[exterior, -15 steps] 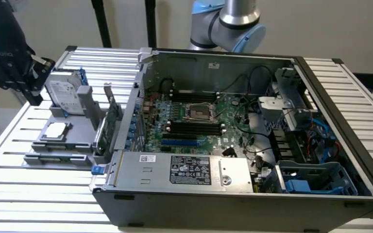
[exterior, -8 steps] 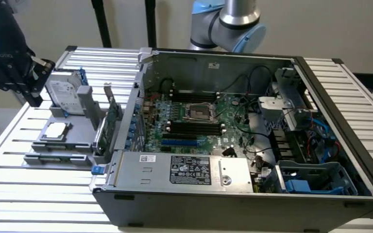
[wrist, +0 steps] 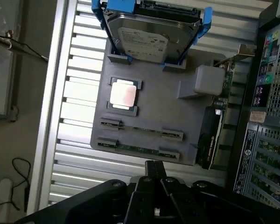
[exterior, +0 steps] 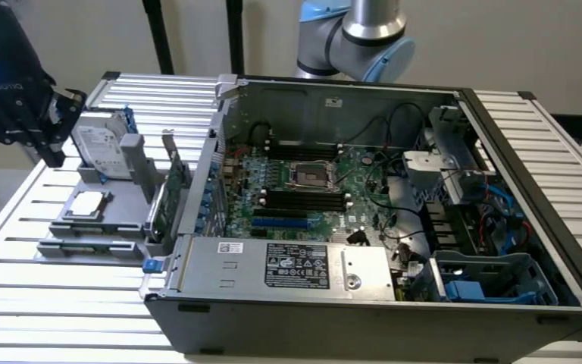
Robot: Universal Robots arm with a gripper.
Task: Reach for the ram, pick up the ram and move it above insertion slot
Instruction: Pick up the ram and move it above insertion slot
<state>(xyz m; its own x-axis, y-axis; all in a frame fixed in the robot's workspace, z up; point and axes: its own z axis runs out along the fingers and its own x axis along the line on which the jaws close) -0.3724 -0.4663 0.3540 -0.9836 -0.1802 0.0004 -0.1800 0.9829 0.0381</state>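
Most of the slatted worktop (exterior: 58,303) is hogged by one big open PC case (exterior: 372,326). Beside it, on the exterior view's left, sits the grey parts holder (wrist: 151,109). A silver hard drive (wrist: 149,39) stands at the holder's far end. The ram (wrist: 137,149) is parked in a groove along the near end, with a twin stick (wrist: 140,130) right beside it.

My end effector (wrist: 154,168) is pinched fully closed with nothing in it, hanging up above the holder, clear of everything. In the wrist view the ram lies below and just ahead of my fingertips, closer to me than the twin.

It looks seated edge-down, long axis running left-right across the exterior view. That puts it crosswise to the way I'm facing, and roughly parallel to the black slots (exterior: 306,199) on the motherboard, far as I can judge.
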